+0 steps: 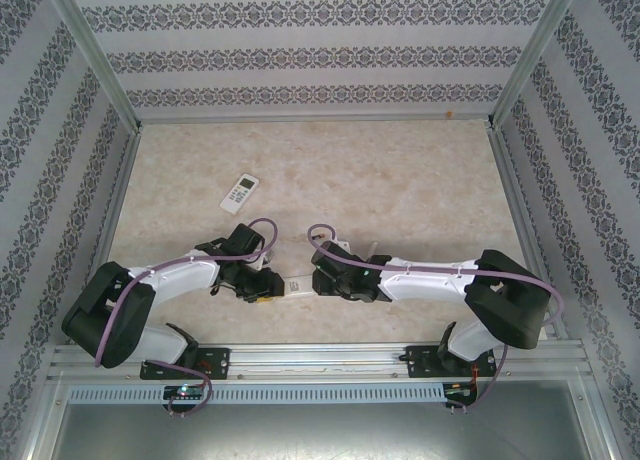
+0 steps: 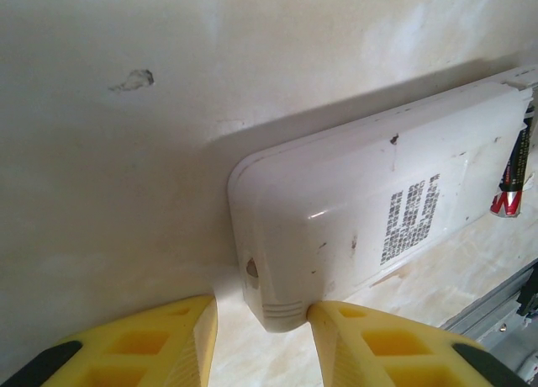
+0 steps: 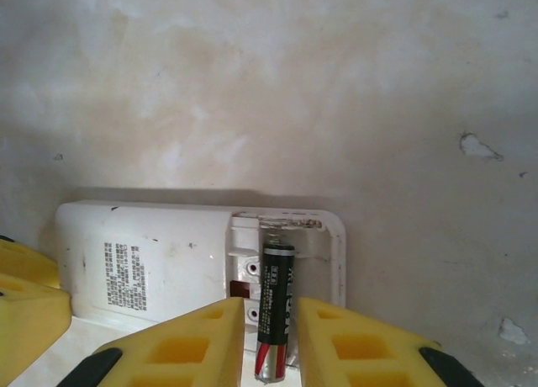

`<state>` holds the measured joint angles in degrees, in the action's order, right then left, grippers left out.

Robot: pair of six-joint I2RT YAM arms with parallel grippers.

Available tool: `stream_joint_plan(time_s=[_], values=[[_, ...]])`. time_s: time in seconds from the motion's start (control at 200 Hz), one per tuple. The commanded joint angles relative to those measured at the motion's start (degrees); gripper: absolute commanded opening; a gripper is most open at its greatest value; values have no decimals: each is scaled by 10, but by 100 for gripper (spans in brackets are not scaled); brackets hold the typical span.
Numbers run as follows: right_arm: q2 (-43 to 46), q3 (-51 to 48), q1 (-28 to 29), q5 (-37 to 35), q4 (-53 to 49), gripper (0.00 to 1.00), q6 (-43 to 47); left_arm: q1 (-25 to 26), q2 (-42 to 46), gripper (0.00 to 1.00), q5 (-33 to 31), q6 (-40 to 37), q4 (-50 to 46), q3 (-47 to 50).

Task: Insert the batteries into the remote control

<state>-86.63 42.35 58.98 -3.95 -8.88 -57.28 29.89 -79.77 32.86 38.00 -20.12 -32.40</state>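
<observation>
Two arms are meeting at the middle of the table in the overhead view. The left gripper and right gripper are closing in on a white remote from opposite ends. A second remote is lying buttons-up farther back and to the left, well apart from them.

From the left wrist, the left gripper is bracketing the rounded end of the remote, which is lying back-up with a printed label showing. Its right-hand finger is touching the corner, while a strip of table is showing beside the other. The gap is narrow, and I cannot tell whether it is really clamping. A battery, black and red, is peeking in at the far end.

From the right wrist, the battery is lying lengthwise in the open battery bay of the remote. Its far end is up by the metal contact. The right gripper is straddling the near end, set narrow, with a sliver of gap showing on each side, so it is not pinching.
</observation>
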Motion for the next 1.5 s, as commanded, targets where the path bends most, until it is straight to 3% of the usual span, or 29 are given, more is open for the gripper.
stream_joint_plan(time_s=[0.0, 0.14, 0.495, 0.779, 0.909, 1.074, 1.209, 1.254, 1.329, 1.494], values=[[-6, 6, -4, 8, -2, 22, -8, 2, -27, 37, -45, 5, 87, 0], [-22, 11, -8, 9, 1, 16, 5, 2, -22, 37, -49, 11, 84, -2], [-67, 15, -11, 26, -1, 14, 3, 2, -22, 37, -63, 5, 70, -8], [-153, 36, -9, 41, -30, 12, 64, 1, -23, 37, -78, -8, 64, -12], [-116, 50, -19, 65, -44, 13, 62, -1, -26, 37, -88, -16, 53, -22], [21, 109, -33, -9, -119, 28, 103, -10, -19, 39, -115, -31, 30, -35], [63, 127, -67, -85, -110, 48, 216, -12, -18, 42, -103, -32, 35, -37], [59, 136, -90, -79, -102, 57, 246, -12, -17, 42, -101, -32, 36, -38], [38, 157, -125, -19, -87, 59, 314, -12, -15, 43, -98, -31, 32, -41], [-45, 249, -160, 32, -157, 63, 451, -12, 8, 46, -90, -25, 33, -35]])
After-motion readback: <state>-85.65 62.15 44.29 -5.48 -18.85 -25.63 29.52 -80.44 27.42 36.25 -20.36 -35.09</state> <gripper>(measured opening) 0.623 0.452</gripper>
